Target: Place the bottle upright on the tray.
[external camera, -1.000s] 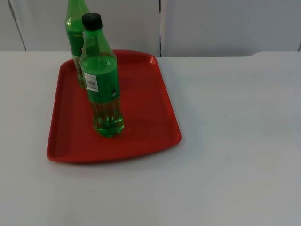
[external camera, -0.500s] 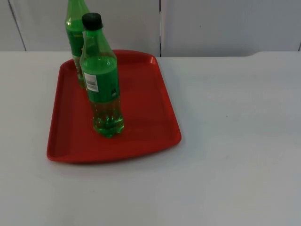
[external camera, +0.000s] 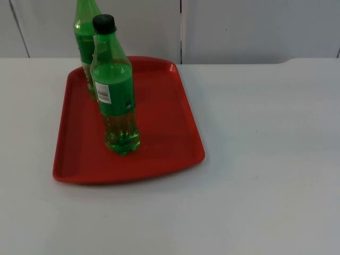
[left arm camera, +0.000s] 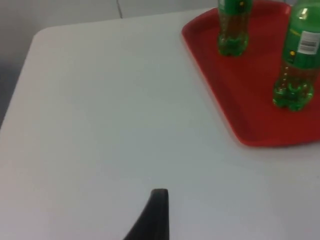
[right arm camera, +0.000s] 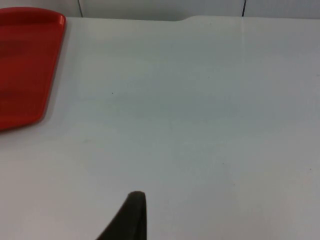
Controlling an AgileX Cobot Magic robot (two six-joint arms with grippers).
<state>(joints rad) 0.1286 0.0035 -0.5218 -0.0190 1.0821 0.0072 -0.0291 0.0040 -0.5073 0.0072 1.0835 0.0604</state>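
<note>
You can judge the task done: the bottle [external camera: 117,90] stands upright near the middle of the red tray [external camera: 164,133], a second bottle [external camera: 84,37] at its far-left corner, both arms wait off the worktop [external camera: 265,159], jaws' state untellable.

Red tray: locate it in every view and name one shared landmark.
Top view: red tray left on the table, capped bottle and rear bottle upright on it.
Left wrist view: tray with both bottles on it.
Right wrist view: a bare stretch of tray.
Shared landmark: table's far edge at the wall.
</note>
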